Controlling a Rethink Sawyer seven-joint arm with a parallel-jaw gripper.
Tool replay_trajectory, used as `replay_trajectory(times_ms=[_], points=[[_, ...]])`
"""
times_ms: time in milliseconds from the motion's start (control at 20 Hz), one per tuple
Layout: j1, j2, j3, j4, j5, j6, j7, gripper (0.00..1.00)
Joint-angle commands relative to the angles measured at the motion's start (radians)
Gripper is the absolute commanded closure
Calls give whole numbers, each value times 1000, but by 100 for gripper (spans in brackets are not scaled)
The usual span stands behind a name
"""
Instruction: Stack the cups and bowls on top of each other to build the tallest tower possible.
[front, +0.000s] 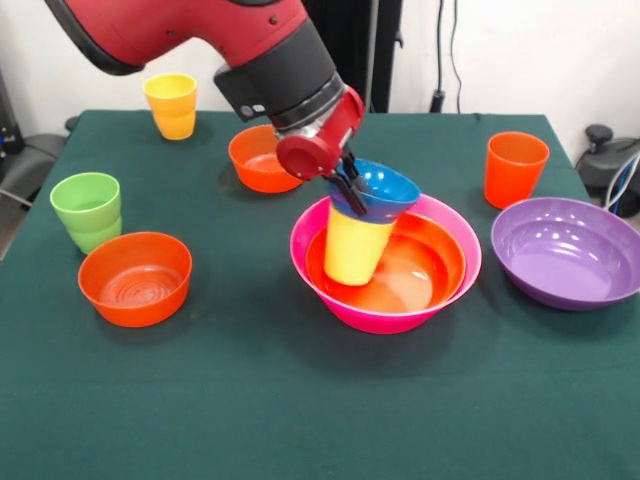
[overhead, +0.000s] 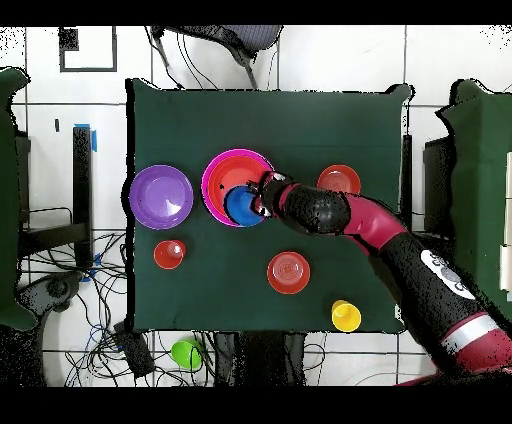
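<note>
In the middle of the table we see the tower (front: 385, 262). At the bottom sits the big pink bowl (front: 440, 300). Inside it lies a big orange bowl (front: 425, 268). A yellow cup (front: 355, 250) stands right side up in the orange bowl and tips a little. A small blue bowl (front: 385, 190) sits on top of the cup, and it tilts too.

The red and black arm (front: 250, 45) comes down from the top left of the front view. Its gripper (front: 350, 190) points down at a slant, and its black fingers (front: 347, 192) are closed on the rim of the blue bowl.

We see the other things spread around the tower. In the front view a purple bowl (front: 568, 252) rests near the right edge, and an orange cup (front: 515, 168) stands just behind it. A small orange bowl (front: 262, 158) sits behind the tower, partly hidden by the arm. Another small orange bowl (front: 135, 278) sits near the left edge, with a green cup (front: 88, 210) beside it. A second yellow cup (front: 172, 105) stands near the far left corner.

The front view shows us the yellow cup under the blue bowl and the tilt of both. From above we cannot see that cup, only the blue bowl (overhead: 243, 205) lying over the pink bowl (overhead: 225, 170), nearer its bottom rim. The view from above shows the whole arm (overhead: 400, 245) reaching in from the bottom right corner of the table.
</note>
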Motion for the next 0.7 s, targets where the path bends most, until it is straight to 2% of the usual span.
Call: replay_trajectory(times_ms=[50,400,700], points=[[78,62,-90,-7,19,7,229,100],[86,73,-110,-21,8,-4,208,100],[61,51,-65,-23,-18,-34,161,100]])
